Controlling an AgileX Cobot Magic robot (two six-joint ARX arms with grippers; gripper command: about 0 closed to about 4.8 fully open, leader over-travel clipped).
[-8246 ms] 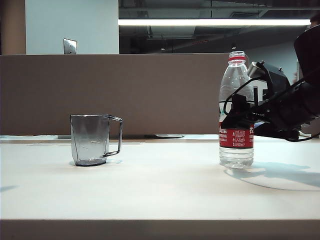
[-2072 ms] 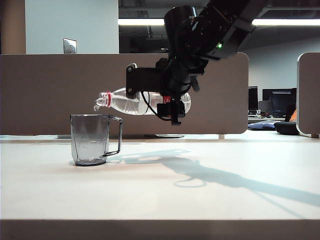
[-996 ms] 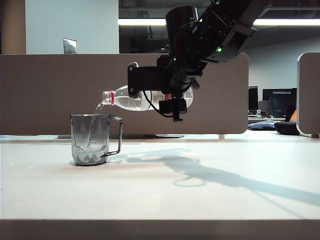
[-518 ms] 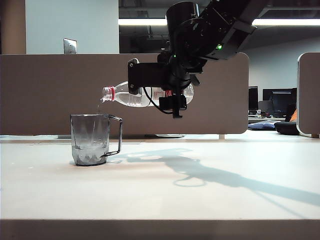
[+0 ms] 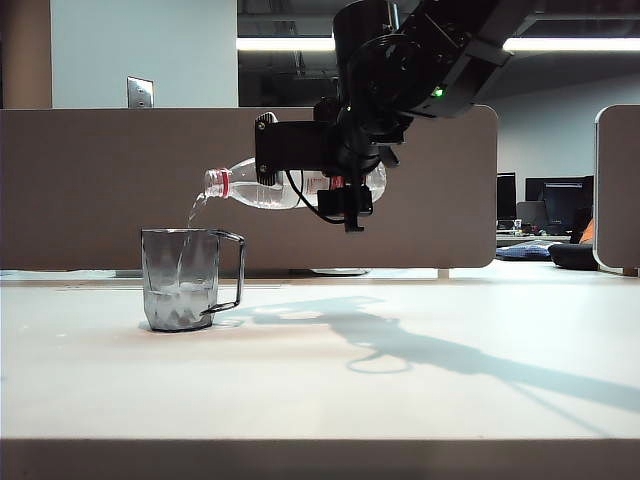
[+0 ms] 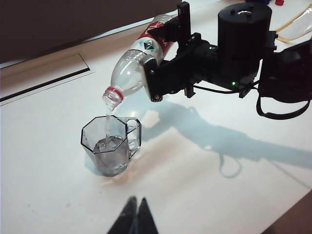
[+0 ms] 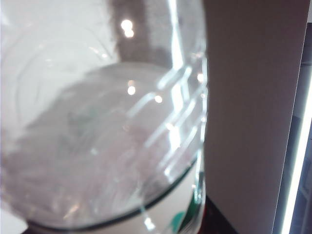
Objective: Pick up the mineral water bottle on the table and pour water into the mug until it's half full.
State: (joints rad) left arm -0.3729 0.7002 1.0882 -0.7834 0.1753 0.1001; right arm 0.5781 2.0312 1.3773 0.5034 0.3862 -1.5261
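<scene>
Bench (image 5: pixel 420 400): wide flat white top, darker front edge, brown partition panel (image 5: pixel 100 180) behind far edge. Recessed slot near back edge, seen from left wrist view.

On bench: one mug (image 5: pixel 182 279), smoky-grey translucent, faceted lower walls, thin angular handle toward right in exterior view; upright, left of centre, water (image 6: pixel 108 145) pooled in bottom.

Arm shadow across bench right of mug.

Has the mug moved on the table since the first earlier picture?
No. The mug stands at the same spot on the table, below the same stretch of the brown partition behind it.
</scene>
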